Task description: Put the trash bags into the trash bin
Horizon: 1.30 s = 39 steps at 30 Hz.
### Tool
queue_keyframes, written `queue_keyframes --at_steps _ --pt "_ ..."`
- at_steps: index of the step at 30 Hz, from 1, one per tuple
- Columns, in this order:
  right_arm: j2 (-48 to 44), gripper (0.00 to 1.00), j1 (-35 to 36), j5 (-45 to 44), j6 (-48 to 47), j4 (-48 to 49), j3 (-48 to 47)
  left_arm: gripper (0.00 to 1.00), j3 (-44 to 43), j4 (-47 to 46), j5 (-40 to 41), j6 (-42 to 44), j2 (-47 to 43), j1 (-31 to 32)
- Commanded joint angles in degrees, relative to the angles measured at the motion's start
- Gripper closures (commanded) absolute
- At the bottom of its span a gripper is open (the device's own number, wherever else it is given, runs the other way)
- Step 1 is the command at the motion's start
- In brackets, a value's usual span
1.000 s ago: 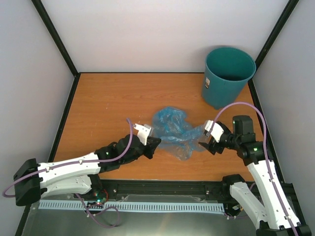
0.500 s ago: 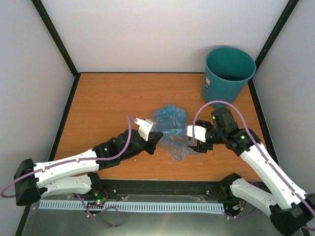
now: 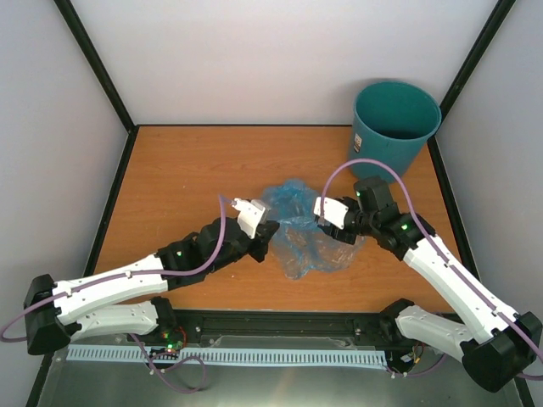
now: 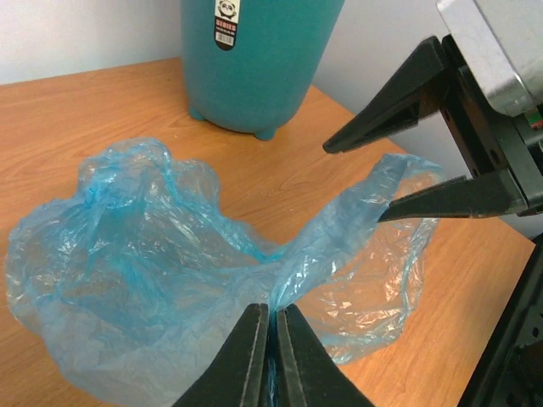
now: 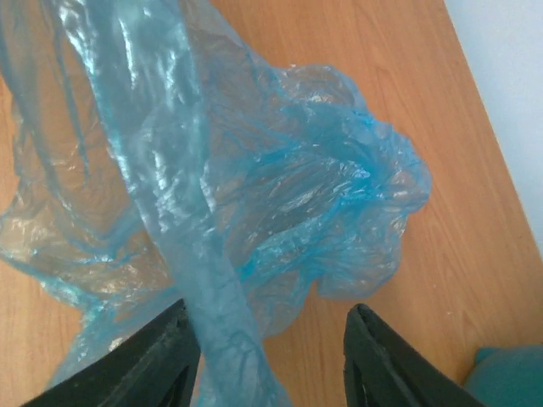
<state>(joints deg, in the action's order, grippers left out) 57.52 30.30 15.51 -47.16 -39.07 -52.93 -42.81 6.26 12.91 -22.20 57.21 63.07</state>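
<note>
The light-blue film trash bag (image 3: 304, 233) lies crumpled on the wooden table's middle. My left gripper (image 3: 266, 242) is shut on a fold of the bag (image 4: 170, 280) at its left edge (image 4: 273, 309). My right gripper (image 3: 327, 227) is open, jaws wide apart over the bag's right side, with a strip of film (image 5: 212, 280) lying against its left finger (image 5: 161, 356). It also shows in the left wrist view (image 4: 399, 174), open. The dark teal trash bin (image 3: 392, 131) stands upright at the back right corner; it also shows in the left wrist view (image 4: 254, 59).
Black frame posts and grey walls bound the table (image 3: 187, 178). A white label (image 4: 225, 13) is on the bin's side. The bin's edge shows at the bottom right of the right wrist view (image 5: 509, 377).
My right arm has swung left and forward from the table's right side to over the bag, jaws open. My left gripper has moved slightly forward, still holding the bag, which has shifted and bunched.
</note>
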Motion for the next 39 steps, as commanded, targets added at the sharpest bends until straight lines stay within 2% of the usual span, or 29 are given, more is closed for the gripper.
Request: queue_keyframes --at_steps 1,2,3,6,7,9,15,20,23,27,34,39 --pt "1.6 0.67 0.46 0.8 2.98 3.18 0.41 0.94 -3.23 1.81 2.59 3.06 -1.43 0.57" --pt "2.34 0.82 0.41 2.41 3.94 2.57 0.16 0.92 -3.26 1.96 3.07 3.1 -1.66 0.56" --pt "3.1 0.94 0.41 4.12 5.42 2.02 -0.12 0.84 -3.29 2.23 3.47 3.1 -1.89 0.56" --pt "2.98 0.97 -0.07 9.11 9.38 1.84 -0.06 0.37 -2.13 2.95 4.46 1.77 -2.74 0.56" --pt "2.35 0.97 -0.39 10.43 10.64 2.66 0.3 0.3 -1.09 2.92 4.55 0.99 -3.15 0.59" --pt "0.94 0.97 -1.19 12.2 12.88 4.18 1.64 0.23 2.24 2.25 3.9 -0.66 -4.45 0.59" --pt "-2.58 0.97 -9.6 14.74 18.55 9.04 7.04 0.16 17.0 -2.21 -3.17 -7.55 -13.38 0.56" --pt "-1.39 0.97 -15.07 14.1 19.86 7.43 6.77 0.17 28.11 -10.74 -9.58 -12.38 -17.14 0.68" --pt "-1.52 0.97 -16.17 13.92 20.3 6.93 7.41 0.18 32.01 -20.34 -11.77 -12.84 -12.8 1.29" --pt "-2.09 0.97 -16.22 13.31 21.21 7.89 8.78 0.18 33.13 -29.9 -8.64 -10.85 -4.84 3.19" --pt "-1.16 0.97 -16.16 13.73 21.93 8.62 8.94 0.21 29.78 -47.21 -8.26 -6.31 13.65 3.38" --pt "-0.75 0.97 -16.24 14.19 22.15 8.62 8.89 0.26 26.58 -58.5 -5.64 -6.43 27.32 3.38"
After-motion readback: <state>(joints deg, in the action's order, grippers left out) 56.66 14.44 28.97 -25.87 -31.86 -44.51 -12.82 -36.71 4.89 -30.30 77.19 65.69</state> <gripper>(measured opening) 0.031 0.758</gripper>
